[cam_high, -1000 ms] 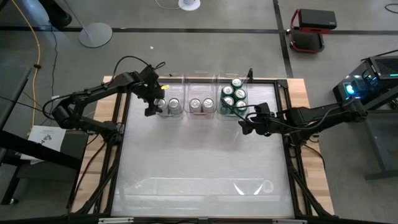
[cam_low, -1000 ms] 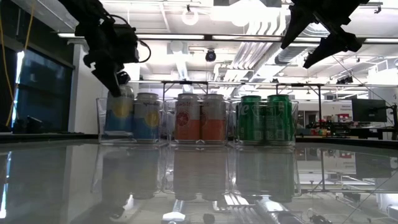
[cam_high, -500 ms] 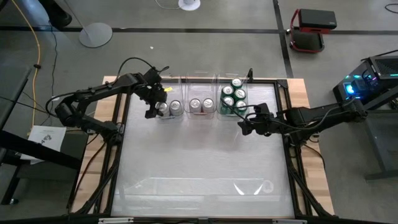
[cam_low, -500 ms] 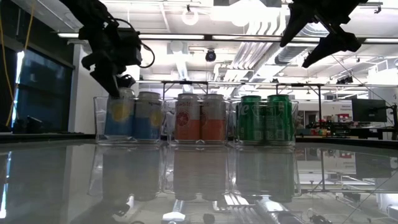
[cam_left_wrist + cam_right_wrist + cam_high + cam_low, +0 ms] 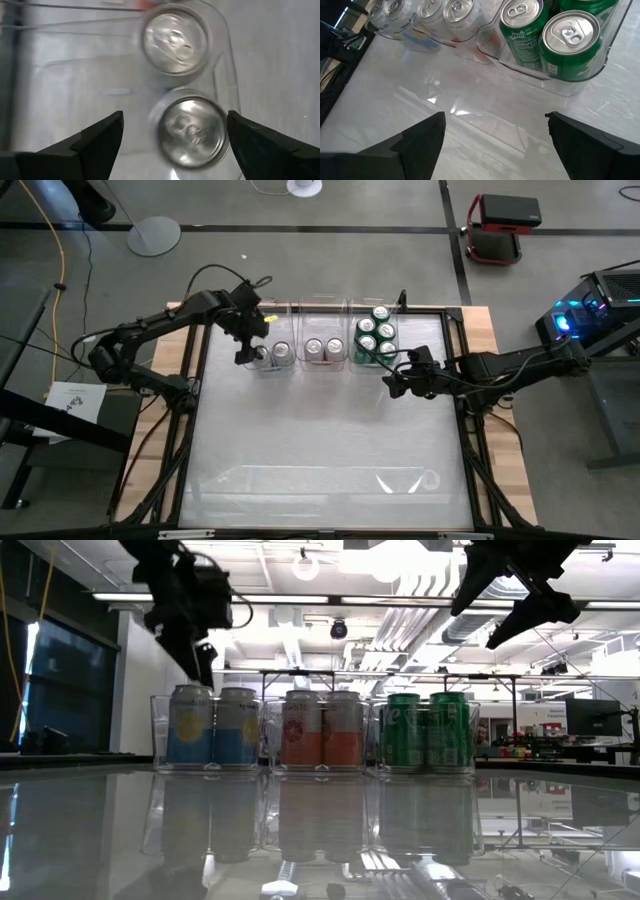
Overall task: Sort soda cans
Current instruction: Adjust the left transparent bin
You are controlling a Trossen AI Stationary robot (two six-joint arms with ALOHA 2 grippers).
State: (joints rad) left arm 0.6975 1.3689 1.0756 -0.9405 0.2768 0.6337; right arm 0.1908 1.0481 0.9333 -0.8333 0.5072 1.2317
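hovering left gripper (image 5: pixel 246 350) with fingers apart over the blue-and-yellow cans (image 5: pixel 213 726) in the left bin (image 5: pixel 158 730), seemingly released. sitting sorted beside: orange cans (image 5: pixel 322 728), then green cans (image 5: pixel 430 730). waiting right gripper (image 5: pixel 394 380), fingers spread, near the green bin.

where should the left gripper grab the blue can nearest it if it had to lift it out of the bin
Grip the blue can across its round body just under the rim, coming straight down. It stands upright in the clear bin, whose walls block the sides, with a second can close beside it. The left gripper is open above it, so set the fingers on the sides away from that can.
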